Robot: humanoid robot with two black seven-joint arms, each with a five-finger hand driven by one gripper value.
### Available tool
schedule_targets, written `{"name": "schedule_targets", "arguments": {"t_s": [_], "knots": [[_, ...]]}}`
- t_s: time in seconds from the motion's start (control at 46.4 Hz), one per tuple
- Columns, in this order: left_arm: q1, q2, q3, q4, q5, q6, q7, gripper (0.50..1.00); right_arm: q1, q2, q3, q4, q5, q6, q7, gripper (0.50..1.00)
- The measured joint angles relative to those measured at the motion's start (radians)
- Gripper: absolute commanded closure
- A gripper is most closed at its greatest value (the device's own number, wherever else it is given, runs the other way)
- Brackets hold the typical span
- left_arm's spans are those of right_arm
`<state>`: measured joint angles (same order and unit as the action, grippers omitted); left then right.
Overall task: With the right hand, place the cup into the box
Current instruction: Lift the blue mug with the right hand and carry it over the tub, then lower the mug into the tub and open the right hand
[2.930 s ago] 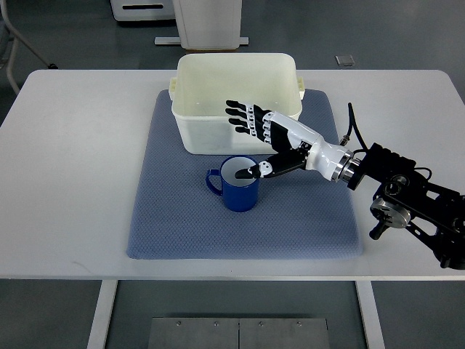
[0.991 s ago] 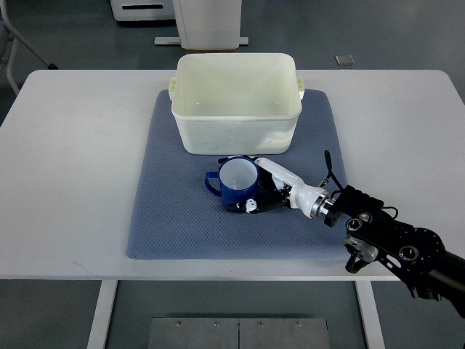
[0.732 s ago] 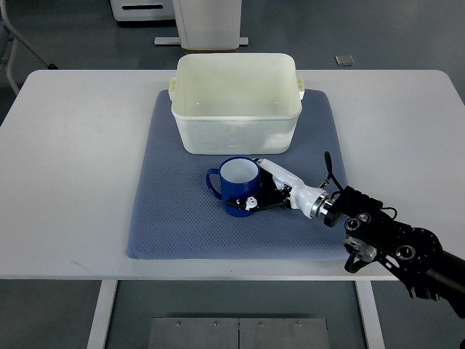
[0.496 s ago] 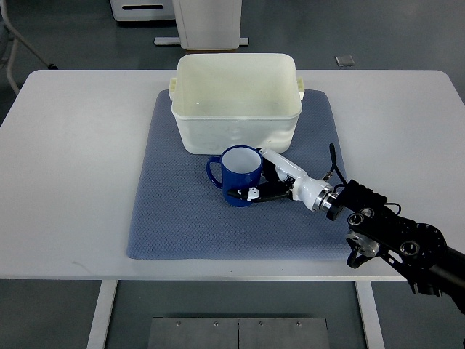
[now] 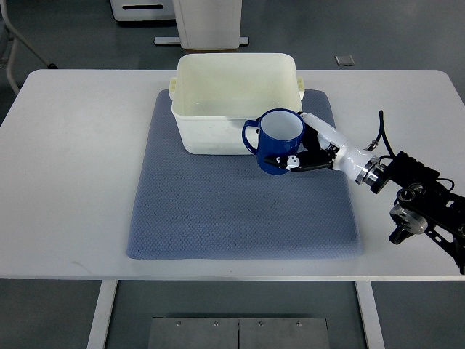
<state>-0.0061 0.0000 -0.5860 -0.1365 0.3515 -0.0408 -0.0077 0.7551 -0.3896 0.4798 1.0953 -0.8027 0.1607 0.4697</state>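
Observation:
A blue cup (image 5: pixel 277 140) with a white inside is held upright in the air, handle to the left, just in front of the right front corner of the cream box (image 5: pixel 236 102). My right hand (image 5: pixel 304 147) is shut on the cup, fingers wrapped round its right side and thumb at its lower front. Its arm comes in from the right edge. The box stands open and empty at the back of the blue-grey mat (image 5: pixel 211 211). The left arm is not in view.
The mat lies on a white table (image 5: pixel 73 167). White equipment stands on the floor beyond the table's far edge (image 5: pixel 207 22). The black wrist of my right arm (image 5: pixel 429 211) is over the table's right side.
The right hand closed on the cup on the mat, lifted it and carried it up and to the right, toward the box's front right corner.

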Motion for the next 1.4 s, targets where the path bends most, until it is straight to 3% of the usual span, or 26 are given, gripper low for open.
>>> {"name": "schedule_targets", "arguments": {"t_s": [0.323, 0.56, 0.883, 1.4], "knots": [[0.000, 0.000, 0.000, 0.000, 0.000, 0.000, 0.000, 0.500, 0.108, -0.115, 0.001, 0.072, 0.068, 0.008, -0.047, 1.000], [0.000, 0.000, 0.000, 0.000, 0.000, 0.000, 0.000, 0.500, 0.147, -0.108, 0.046, 0.077, 0.079, 0.008, -0.118, 1.000], [0.000, 0.000, 0.000, 0.000, 0.000, 0.000, 0.000, 0.500, 0.194, 0.015, 0.080, 0.017, 0.078, -0.051, -0.231, 1.000], [0.000, 0.000, 0.000, 0.000, 0.000, 0.001, 0.000, 0.500, 0.225, 0.207, 0.072, -0.191, 0.071, -0.112, -0.234, 1.000]]}}
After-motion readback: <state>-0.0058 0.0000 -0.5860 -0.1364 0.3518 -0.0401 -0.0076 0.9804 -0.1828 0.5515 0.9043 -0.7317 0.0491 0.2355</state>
